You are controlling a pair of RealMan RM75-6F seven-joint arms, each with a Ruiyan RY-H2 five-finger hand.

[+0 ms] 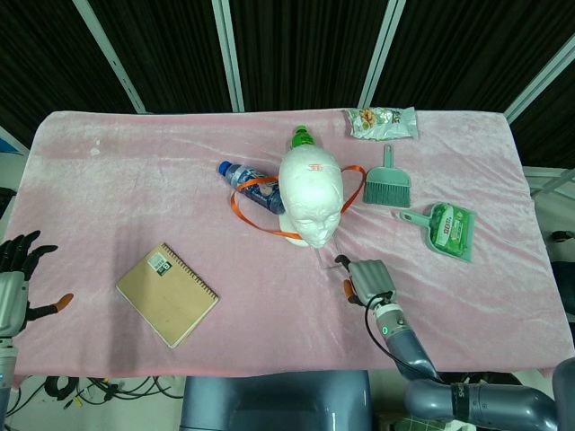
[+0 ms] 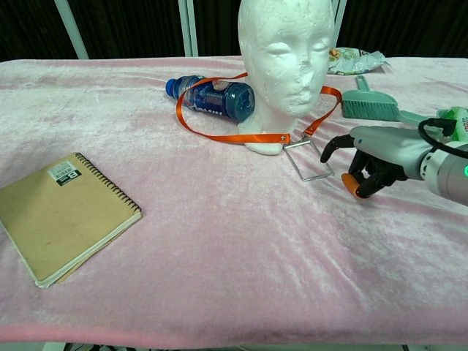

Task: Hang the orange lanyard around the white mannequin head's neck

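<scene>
Lanyard [image 2: 234, 137] is the orange strap and honestly it looks like it's already looped round the base of the white mannequin head [image 2: 286, 44], with one side draped over a blue bottle [image 2: 212, 99], so it isn't sitting snug on the neck. Nearest thing to the right hand [image 2: 365, 162] is the clear badge holder [image 2: 309, 159] on the lanyard's end, lying flat on the pink surface [image 2: 241, 248] just to the hand's left. The hand hovers low, fingers curled loosely with gaps between them, holding nothing. My guess is it's lined up there to grab the badge or the strap and tidy the loop. Past the hand, further back, sit a green brush [image 2: 369, 104] and a green dustpan [image 1: 447, 229], then a snack bag [image 1: 381, 122] at the far edge. Way off on the hand's left is a brown notebook [image 2: 62, 213]. The left hand [image 1: 15, 285] hangs off the surface edge, fingers spread, holding nothing.
</scene>
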